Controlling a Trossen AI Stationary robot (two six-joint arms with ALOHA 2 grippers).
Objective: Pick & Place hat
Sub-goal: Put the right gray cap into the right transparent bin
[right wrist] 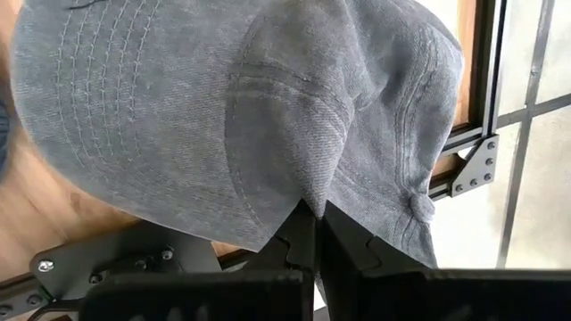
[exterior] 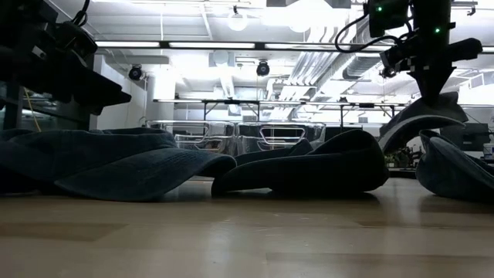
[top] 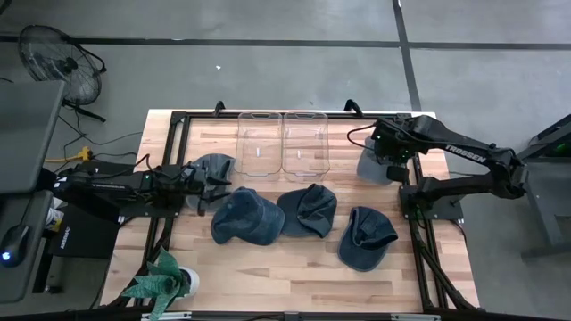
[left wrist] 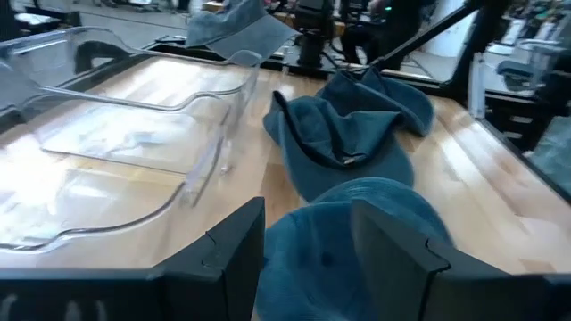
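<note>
hat (right wrist: 232, 116) hangs pinched in our right claw (right wrist: 314, 214), lifted over the desk (top: 294, 259) right of the bins (top: 284, 143). left claw (left wrist: 308, 236) sits half-open over another cap (top: 211, 168). thin fabric pinch could slip, dropping it onto the desk.

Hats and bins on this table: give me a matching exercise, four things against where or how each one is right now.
Things:
1. grey hat
2. two clear bins
3. right-most dark blue hat
4. green plant

States:
A. empty, side by side at the table's far edge
B. pinched in the right gripper's shut jaws, hanging over the table
C. at the near left corner of the table
D. lying flat on the table, near the right edge

Pairs: 1-B, 2-A, 3-D, 4-C
</note>
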